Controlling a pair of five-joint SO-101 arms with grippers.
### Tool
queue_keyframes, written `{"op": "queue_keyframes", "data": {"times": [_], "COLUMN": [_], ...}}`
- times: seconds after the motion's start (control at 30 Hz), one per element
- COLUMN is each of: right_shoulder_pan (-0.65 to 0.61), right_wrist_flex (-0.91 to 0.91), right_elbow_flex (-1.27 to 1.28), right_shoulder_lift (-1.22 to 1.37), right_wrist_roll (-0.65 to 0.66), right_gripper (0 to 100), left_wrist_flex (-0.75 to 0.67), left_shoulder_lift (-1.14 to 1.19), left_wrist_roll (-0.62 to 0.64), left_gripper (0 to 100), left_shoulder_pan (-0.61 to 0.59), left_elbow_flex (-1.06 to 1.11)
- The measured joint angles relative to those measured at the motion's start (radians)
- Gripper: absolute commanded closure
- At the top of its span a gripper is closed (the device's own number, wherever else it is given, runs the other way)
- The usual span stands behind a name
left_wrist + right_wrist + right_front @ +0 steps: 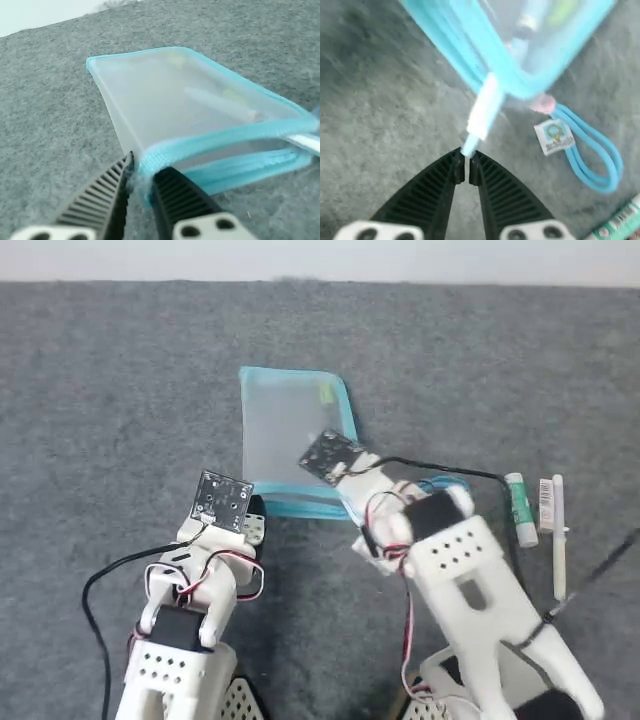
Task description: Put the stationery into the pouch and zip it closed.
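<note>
Left gripper [139, 172] was clamped on a zipper-end corner of the translucent, turquoise-edged plastic pouch [175, 100] | right gripper [466, 167] pinched the end of a pen-like stick part-way into the pouch | pouch lay flat on the grey felt table [120, 390] | green-and-white tube [520, 508] and slim white pen [558, 540] lay outside it, beside the right arm

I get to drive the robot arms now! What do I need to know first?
Left gripper: shut on a corner of the pouch.
Right gripper: shut on the end of a pen-like stick part-way into the pouch.
Things: the pouch lies flat on the grey table. A green-and-white tube and a white pen lie outside it, beside the right arm.
Done: some stationery shows through the pouch wall, already inside.
Left: put the tube and the pen in, then zip it closed. The mouth looks open, though that is hard to tell.
</note>
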Motion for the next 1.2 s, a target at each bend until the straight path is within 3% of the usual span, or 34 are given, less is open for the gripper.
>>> {"op": "queue_keyframes", "data": {"times": [0.5,0.6,0.77,0.87,1.0,1.2], "right_shoulder_pan": [-0.057,-0.058,-0.074,-0.069,0.034,0.454], "right_wrist_flex": [-0.021,-0.020,0.058,0.118,0.239,0.376], "right_elbow_flex": [-0.506,-0.516,-0.508,-0.446,-0.387,-0.345], "right_shoulder_lift": [0.471,0.473,0.362,0.216,0.018,-0.038], "right_wrist_roll": [-0.095,-0.095,-0.094,-0.094,-0.091,0.089], "right_gripper": [99.1,97.9,85.0,86.4,88.8,88.6], "left_wrist_flex": [0.000,0.000,0.000,0.000,0.000,0.000], "left_shoulder_lift": [0.000,0.000,0.000,0.000,0.000,0.000], "left_wrist_roll": [0.008,0.008,0.008,0.003,0.003,0.002], "left_gripper": [99,99,99,99,99,99], "left_shoulder_pan": [-0.008,-0.008,-0.006,-0.006,-0.006,-0.006], "left_elbow_flex": [0.000,0.000,0.000,0.000,0.000,0.000]}}
